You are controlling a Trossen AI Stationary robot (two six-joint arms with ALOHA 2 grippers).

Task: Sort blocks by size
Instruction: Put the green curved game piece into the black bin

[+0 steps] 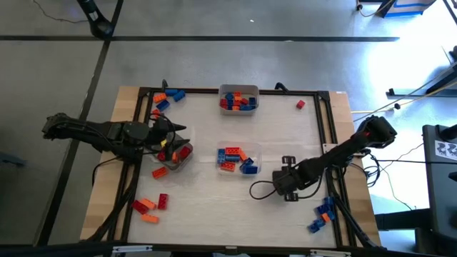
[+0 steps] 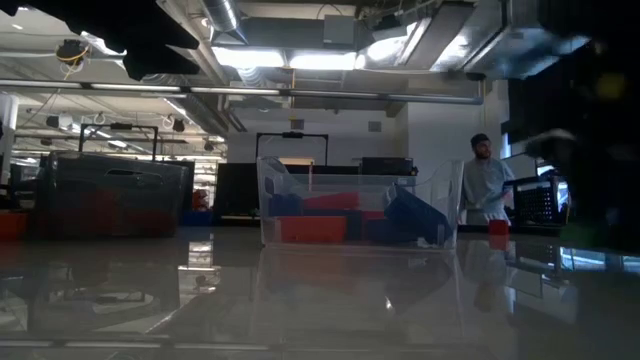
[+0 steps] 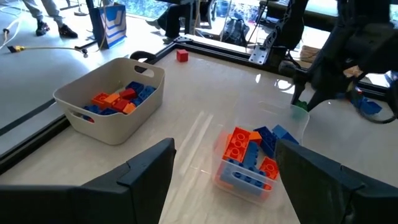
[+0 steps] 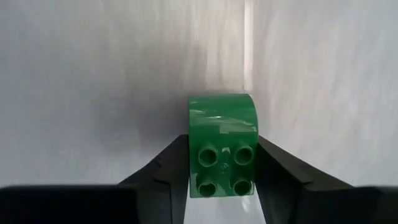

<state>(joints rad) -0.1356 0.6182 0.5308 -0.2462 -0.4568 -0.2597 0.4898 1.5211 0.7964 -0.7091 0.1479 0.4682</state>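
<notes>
Pinching a green four-stud block (image 4: 222, 146) between its fingers, the right claw (image 1: 288, 163) hangs low over the counter (image 1: 214, 207) near its right edge, just beside the middle clear tray (image 1: 251, 153), while the left claw (image 3: 224, 180) waits spread by the left edge.

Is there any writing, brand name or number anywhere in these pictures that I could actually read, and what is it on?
None can be read.
Blue-and-white sign on the floor beyond the table: printed marks, too blurred to read.
Black-and-white patterned panel at the right edge: a pattern, no legible words.
Green block between the right claw's fingers: no lettering visible.
</notes>
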